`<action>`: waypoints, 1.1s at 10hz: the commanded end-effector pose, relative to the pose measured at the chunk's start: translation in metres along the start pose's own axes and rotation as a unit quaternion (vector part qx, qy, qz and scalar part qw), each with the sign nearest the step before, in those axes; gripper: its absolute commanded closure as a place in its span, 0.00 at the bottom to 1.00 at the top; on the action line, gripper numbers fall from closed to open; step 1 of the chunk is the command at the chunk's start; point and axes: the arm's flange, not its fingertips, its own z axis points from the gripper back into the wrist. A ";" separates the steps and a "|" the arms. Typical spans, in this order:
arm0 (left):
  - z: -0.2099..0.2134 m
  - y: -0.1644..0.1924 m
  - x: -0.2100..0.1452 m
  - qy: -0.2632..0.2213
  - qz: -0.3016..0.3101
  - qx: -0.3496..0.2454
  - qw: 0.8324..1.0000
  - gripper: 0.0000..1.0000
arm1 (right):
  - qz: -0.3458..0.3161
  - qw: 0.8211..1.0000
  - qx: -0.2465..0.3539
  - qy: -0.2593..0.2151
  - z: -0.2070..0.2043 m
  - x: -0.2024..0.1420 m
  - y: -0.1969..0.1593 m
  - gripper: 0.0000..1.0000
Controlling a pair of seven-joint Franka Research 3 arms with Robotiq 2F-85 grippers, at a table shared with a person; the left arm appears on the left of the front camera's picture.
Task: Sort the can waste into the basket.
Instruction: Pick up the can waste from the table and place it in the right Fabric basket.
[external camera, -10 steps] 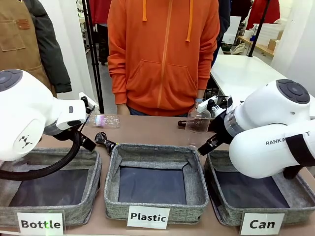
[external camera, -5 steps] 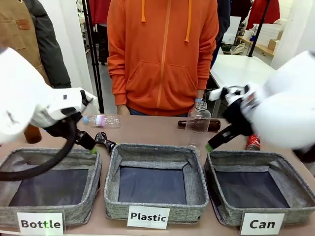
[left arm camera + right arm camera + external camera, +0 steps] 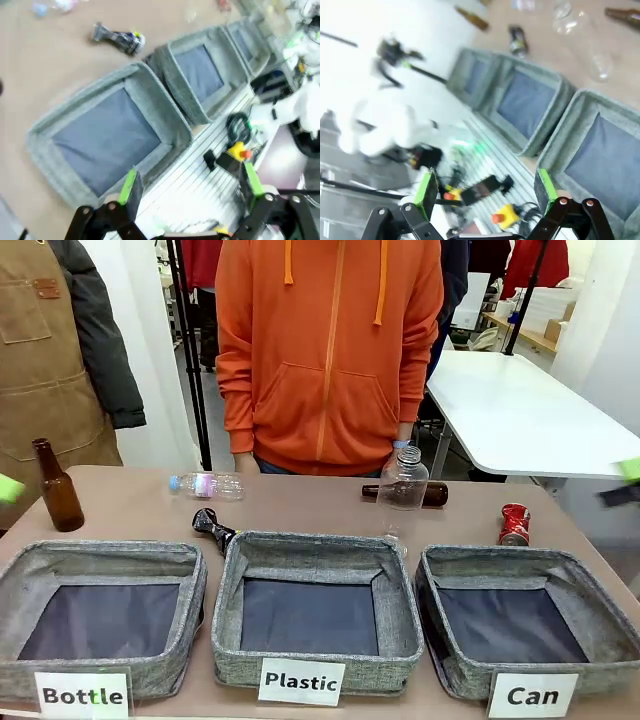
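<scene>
The red can lies crushed on the table just behind the grey "Can" basket, which holds nothing. The black and silver can lies at the far left corner of the middle bin; it also appears in the left wrist view and the right wrist view. My left gripper is open and empty, high above the table's near edge by the left bin. My right gripper is open and empty too, high over the near edge beside the Can basket.
The "Plastic" bin and "Bottle" bin stand left of the basket. A brown bottle stands at far left; another lies behind an upright clear bottle. A clear bottle lies farther left. A person stands across the table.
Both arms have swung up and out to the sides, leaving the middle of the front view. The standing brown bottle and the red can are now uncovered. Both grippers stayed open.
</scene>
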 end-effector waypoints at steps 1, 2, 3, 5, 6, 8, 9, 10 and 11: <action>0.024 0.035 -0.020 -0.126 0.078 -0.039 0.988 0.00 | -0.083 0.988 0.076 -0.105 0.051 -0.019 -0.051 0.00; 0.023 0.039 -0.025 -0.190 0.108 -0.062 0.974 0.00 | -0.095 0.979 0.092 -0.152 0.068 -0.035 -0.061 0.00; 0.024 0.051 -0.045 -0.265 0.130 -0.069 0.953 0.00 | -0.115 0.971 0.097 -0.188 0.085 -0.048 -0.072 0.00; 0.004 0.058 -0.051 -0.343 0.159 -0.056 0.924 0.00 | -0.161 0.952 0.104 -0.238 0.095 -0.055 -0.092 0.00; -0.009 0.055 -0.046 -0.331 0.192 -0.031 0.923 0.00 | -0.163 0.952 0.079 -0.249 0.091 -0.047 -0.094 0.00; 0.088 0.080 -0.025 -0.312 0.185 -0.072 0.929 0.00 | -0.165 0.955 0.105 -0.224 0.104 -0.071 -0.095 0.00; 0.088 0.080 -0.025 -0.312 0.185 -0.072 0.929 0.00 | -0.165 0.955 0.105 -0.224 0.104 -0.071 -0.095 0.00; 0.088 0.080 -0.025 -0.312 0.185 -0.072 0.929 0.00 | -0.165 0.955 0.105 -0.224 0.104 -0.071 -0.095 0.00; 0.088 0.080 -0.025 -0.312 0.185 -0.072 0.929 0.00 | -0.165 0.955 0.105 -0.224 0.104 -0.071 -0.095 0.00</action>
